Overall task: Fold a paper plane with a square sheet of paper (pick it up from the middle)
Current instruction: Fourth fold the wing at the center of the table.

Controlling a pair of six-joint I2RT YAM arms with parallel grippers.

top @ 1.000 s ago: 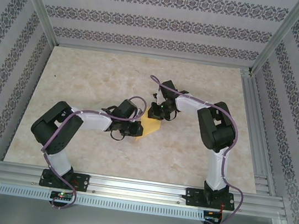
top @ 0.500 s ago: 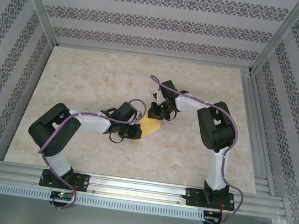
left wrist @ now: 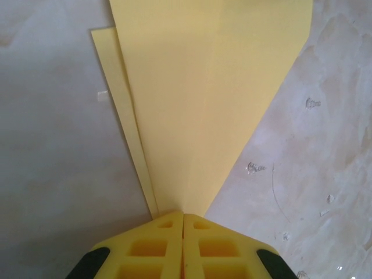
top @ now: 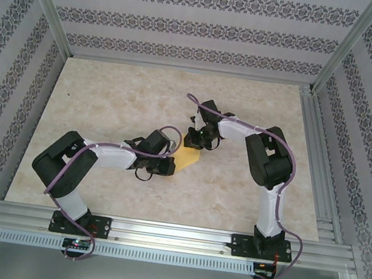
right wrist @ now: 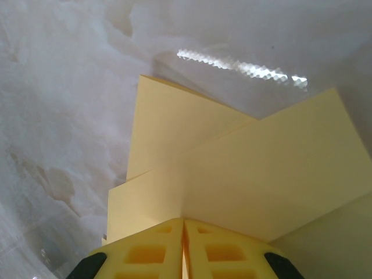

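The yellow paper (top: 186,157) lies folded into a layered, tapering shape at mid-table between the two grippers. In the left wrist view the paper (left wrist: 203,99) narrows to a point at my left gripper (left wrist: 183,215), whose yellow jaws are pressed together on that tip. A thin strip of a lower layer shows along its left edge. In the right wrist view the paper (right wrist: 232,168) rises in creased layers from my right gripper (right wrist: 183,221), which is slightly open at its wide end. From above, the left gripper (top: 168,165) and the right gripper (top: 194,141) are at opposite ends.
The marble-pattern table (top: 108,101) stretches around the arms, with free room to the left and back. Patterned walls (top: 188,22) enclose it. An aluminium rail (top: 172,235) runs along the near edge by the arm bases.
The left arm's elbow has swung left, drawing its gripper slightly toward the near left with the paper's tip. The right arm stays put.
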